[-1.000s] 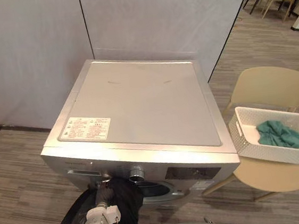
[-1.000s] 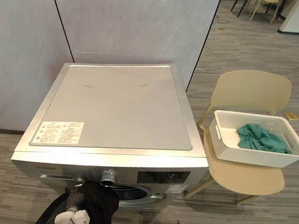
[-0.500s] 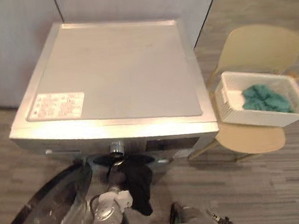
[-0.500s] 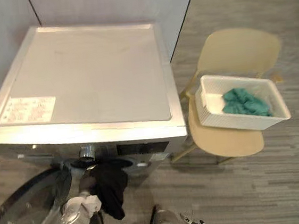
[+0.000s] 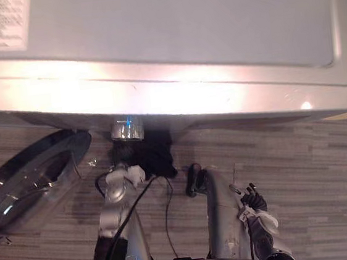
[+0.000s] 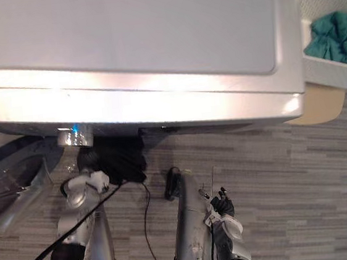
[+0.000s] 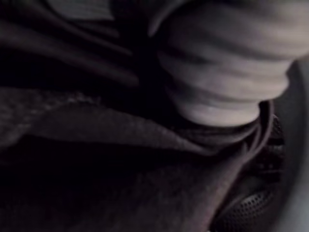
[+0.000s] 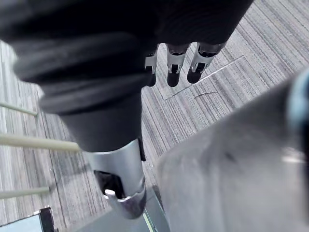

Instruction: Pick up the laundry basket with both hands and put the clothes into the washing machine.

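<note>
Basket, white and perforated, sits at the upper right of the right eye view, resting on a beige chair just beside the washer. We see teal clothes bunched inside it, and neither hand touches it.

The washer's grey top fills the upper part of both eye views. Its round glass door hangs open at the left of the frame, low against the floor.

Our left arm reaches up from the lower left to the washer's front, where a dark cloth hangs at the opening, under the front edge. The left hand is buried in that cloth. In its wrist view the ribbed cover lies against dark folds, with the drum past them. The fingers grip the cloth.

Our right hand hangs at the lower right of centre, over the floor and well apart from the basket. Its fingers point down, relaxed, grasping nothing.
</note>
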### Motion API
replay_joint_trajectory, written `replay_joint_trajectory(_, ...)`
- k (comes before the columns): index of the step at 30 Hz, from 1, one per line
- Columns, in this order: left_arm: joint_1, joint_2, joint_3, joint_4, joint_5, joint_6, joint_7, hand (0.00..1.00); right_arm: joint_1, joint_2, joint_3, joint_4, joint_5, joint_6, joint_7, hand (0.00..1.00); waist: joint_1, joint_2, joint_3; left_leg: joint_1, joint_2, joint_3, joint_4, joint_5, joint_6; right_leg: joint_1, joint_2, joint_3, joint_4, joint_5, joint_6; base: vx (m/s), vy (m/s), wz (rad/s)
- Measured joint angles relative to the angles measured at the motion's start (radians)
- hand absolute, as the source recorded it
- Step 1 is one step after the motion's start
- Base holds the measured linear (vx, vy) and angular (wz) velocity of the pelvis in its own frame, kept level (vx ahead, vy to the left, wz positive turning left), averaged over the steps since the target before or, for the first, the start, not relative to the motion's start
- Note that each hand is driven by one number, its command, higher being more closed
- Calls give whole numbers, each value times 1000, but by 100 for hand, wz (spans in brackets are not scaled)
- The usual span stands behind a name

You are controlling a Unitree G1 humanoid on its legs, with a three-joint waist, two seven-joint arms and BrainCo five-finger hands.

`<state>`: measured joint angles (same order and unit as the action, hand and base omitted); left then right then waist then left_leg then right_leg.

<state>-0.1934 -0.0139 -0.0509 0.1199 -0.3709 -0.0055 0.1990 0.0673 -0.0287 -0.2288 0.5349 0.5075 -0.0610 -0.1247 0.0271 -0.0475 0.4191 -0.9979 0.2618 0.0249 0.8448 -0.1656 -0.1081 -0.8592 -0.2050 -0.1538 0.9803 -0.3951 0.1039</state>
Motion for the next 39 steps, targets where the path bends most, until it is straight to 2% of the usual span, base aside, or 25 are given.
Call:
replay_joint_trajectory(4,-194,47,30,120,-21,-29,82,100,-37,-4,6,-48,45,-38,-34,0,-16,-4,29,-135,19,1,78,-6,9,-147,14,35,65,7,-1,-112,12,-26)
replay_joint_trajectory(7,-331,103,36,214,-37,-37,100,100,-70,-21,7,-61,48,-56,-45,0,-31,-7,50,-220,33,-1,127,-10,17,-228,22,49,96,16,2,-59,23,-24)
replay_joint_trajectory(9,-417,143,52,264,-41,-38,101,100,-85,-26,6,-61,54,-65,-61,0,-36,-14,68,-256,38,2,154,-17,23,-269,28,64,113,19,7,-30,20,-22)
replay_joint_trajectory(13,-613,274,84,393,-116,-41,101,100,-91,-41,21,-45,58,-73,-61,0,-51,-15,94,-322,57,9,184,-23,28,-339,43,82,121,37,11,-2,14,-25)
replay_joint_trajectory(17,-757,382,100,476,-251,-41,97,100,-91,-41,51,-10,60,-76,-58,0,-62,-18,101,-337,92,50,200,-33,42,-382,69,120,112,61,15,23,-1,-34)
replay_joint_trajectory(20,-896,422,88,552,-343,-40,91,100,-91,-40,61,-4,79,-83,-56,0,-70,-18,101,-345,106,59,195,-34,44,-396,80,126,92,82,13,2,0,-24)
replay_joint_trajectory(24,-1053,475,59,601,-392,-39,81,100,-92,-37,60,16,97,-84,-50,0,-79,-19,101,-347,113,83,179,-28,48,-415,87,143,70,103,15,-11,-5,-11)
replay_joint_trajectory(26,-1140,500,32,601,-418,-43,81,100,-93,-37,61,39,97,-75,-43,0,-80,-19,101,-347,114,90,168,-22,51,-422,90,150,55,118,16,-7,1,-13)
replay_joint_trajectory(27,-1156,501,26,590,-436,-81,78,100,-98,-36,61,45,106,-70,-31,0,-88,-19,101,-350,114,94,160,-17,53,-421,92,148,42,127,17,0,8,-5)
replay_joint_trajectory(28,-1158,501,18,590,-451,-88,81,100,-97,-36,60,46,115,-70,-30,0,-88,-19,100,-350,114,95,158,-16,53,-422,92,148,40,128,16,0,0,0)
replay_joint_trajectory(33,-1199,501,-63,605,-553,-101,100,100,-104,-40,54,74,126,-64,-29,0,-85,-21,99,-356,112,101,144,-6,53,-431,90,151,25,140,9,0,0,0)
replay_joint_trajectory(35,-1218,500,-113,619,-644,-135,115,100,-104,-40,38,75,135,-63,-29,0,-85,-22,99,-360,111,100,145,-4,55,-433,89,151,24,144,9,0,0,0)
replay_joint_trajectory(39,-1230,495,-149,621,-696,-181,168,100,-104,-35,27,75,137,-63,-31,0,-85,-24,98,-362,110,104,147,-3,56,-437,90,158,20,151,9,-1,2,-1)
